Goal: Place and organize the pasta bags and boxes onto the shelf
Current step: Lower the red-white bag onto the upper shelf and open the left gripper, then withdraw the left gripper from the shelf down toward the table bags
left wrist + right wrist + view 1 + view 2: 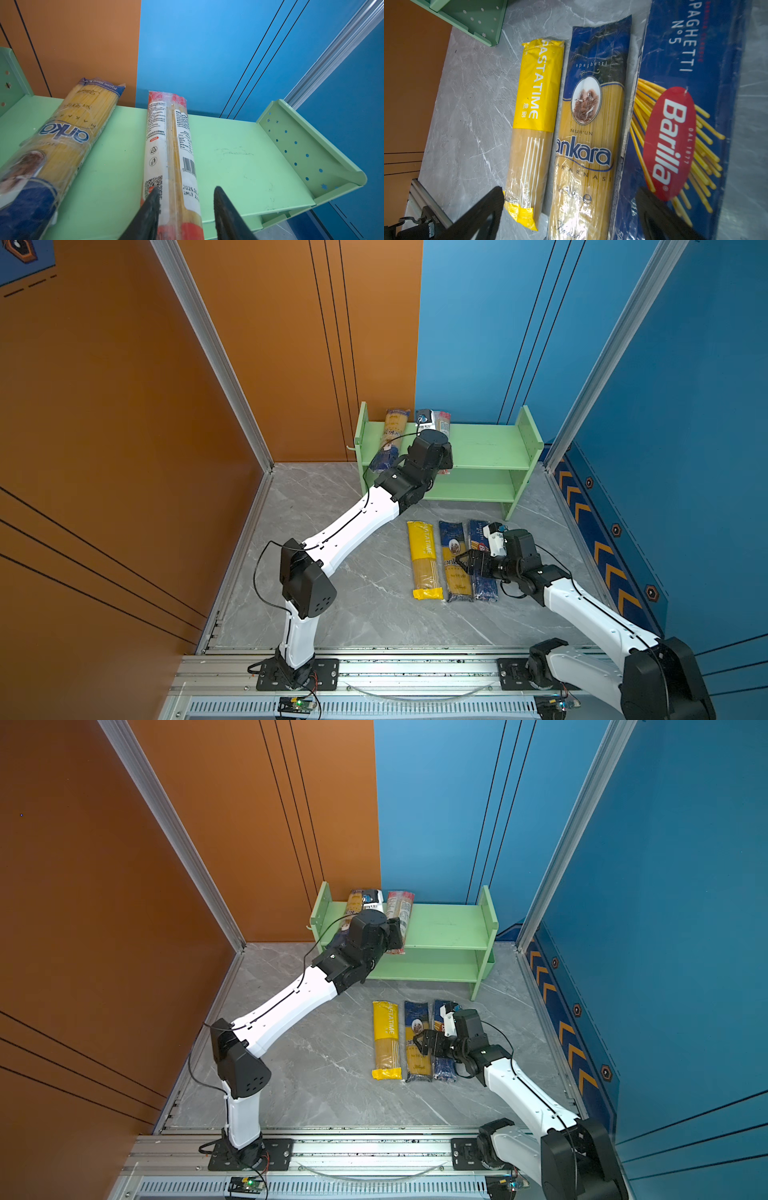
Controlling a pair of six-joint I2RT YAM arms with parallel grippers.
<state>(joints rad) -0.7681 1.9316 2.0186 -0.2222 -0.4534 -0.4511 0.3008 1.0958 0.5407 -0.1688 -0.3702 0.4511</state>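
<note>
Shelf (239, 166) top tier holds ankara bag (68, 133) and red-ended bag (168, 145)

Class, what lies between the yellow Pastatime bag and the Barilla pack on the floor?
One ankara bag lies there, clearest in the right wrist view.

The shelf's (449, 928) top tier holds an ankara bag (354, 903) and a red-ended bag (399, 909). The right gripper (417, 1043) hovers, jaws apart, over the floor ankara bag (416, 1067).
</note>
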